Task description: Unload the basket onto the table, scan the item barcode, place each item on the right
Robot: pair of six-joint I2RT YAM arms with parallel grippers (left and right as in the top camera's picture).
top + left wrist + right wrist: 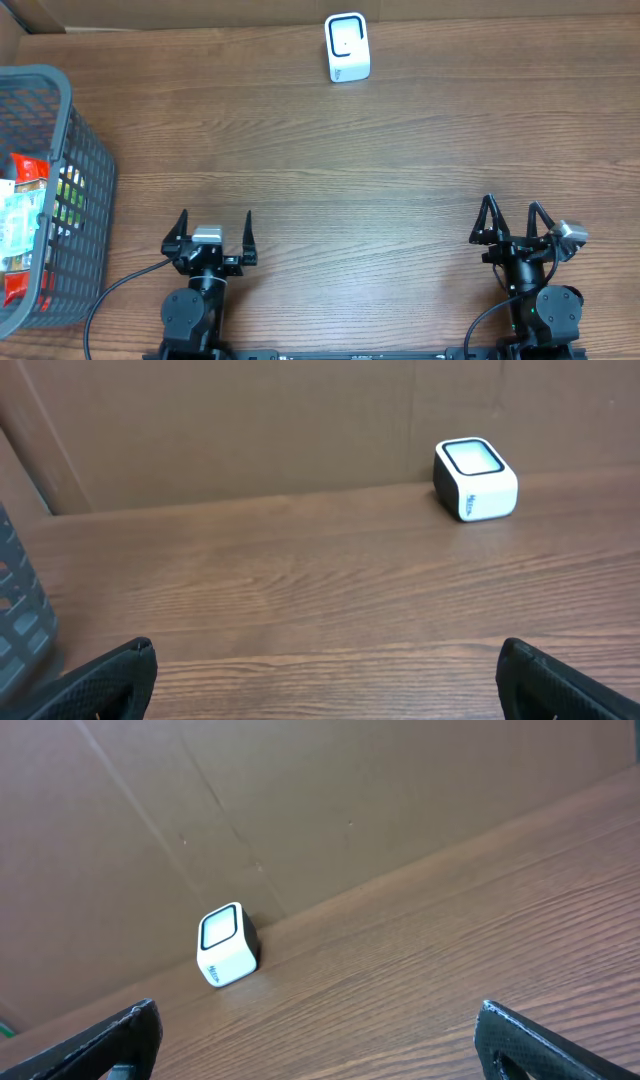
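Note:
A small white barcode scanner (347,47) stands at the back of the wooden table, also seen as the scanner (474,479) in the left wrist view and the scanner (227,944) in the right wrist view. Packaged items (22,215) lie in a grey basket (85,170) at the left edge. My left gripper (213,232) is held open near the front edge, empty, right of the basket. My right gripper (513,220) stands open and empty at the front right. Both are far from the scanner.
A cardboard wall (250,420) runs behind the table's back edge. The basket's grey mesh side (20,620) shows at the left of the left wrist view. Bare wood (330,180) lies between the grippers and the scanner.

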